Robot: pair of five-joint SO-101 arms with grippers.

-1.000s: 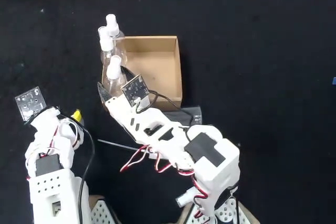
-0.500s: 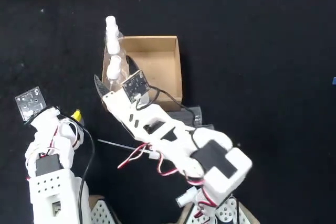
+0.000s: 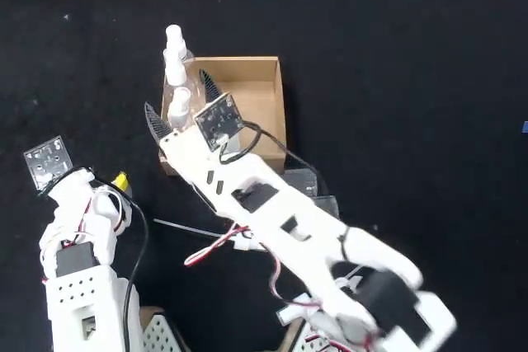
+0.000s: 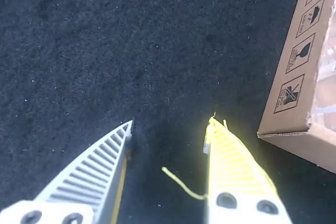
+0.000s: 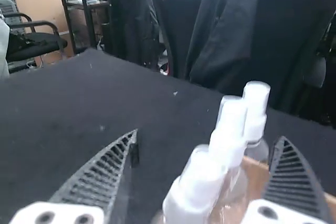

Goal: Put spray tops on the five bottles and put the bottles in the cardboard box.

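From above, a black table (image 3: 412, 80) holds an open cardboard box (image 3: 252, 109). Three clear bottles stand in a row just inside the box wall nearer the left arm, each with a white spray top. The nearest bottle (image 3: 178, 106) is in line with the farthest bottle (image 3: 174, 36), and the third sits between them. The right arm (image 3: 280, 220) stretches diagonally across the table to the box. The right gripper (image 3: 181, 105) is spread wide, with one black finger outside the box wall, the other over the box floor, and the nearest bottle's top between them. From here it is not clear whether either finger touches the bottle. The left arm (image 3: 82, 237) sits folded at the table's near edge, well apart from the box.

The left wrist view looks straight down onto bare black cloth. The left gripper (image 4: 170, 124) hangs open and holds nothing, with one grey finger, one yellow finger and a clear gap between them. One corner of the cardboard box (image 4: 296, 77) shows from outside, with printed symbols on its wall, which the overhead view does not show.

The right wrist view looks along the row of bottles from low down. The right gripper (image 5: 208, 137) has its two black ribbed fingers well apart on either side of the nearest spray top (image 5: 191, 187). There is visible space on both sides of it, so nothing is gripped. The other two tops rise behind it in a line, with brown cardboard below them. Behind the table are dark chairs and a shelf.
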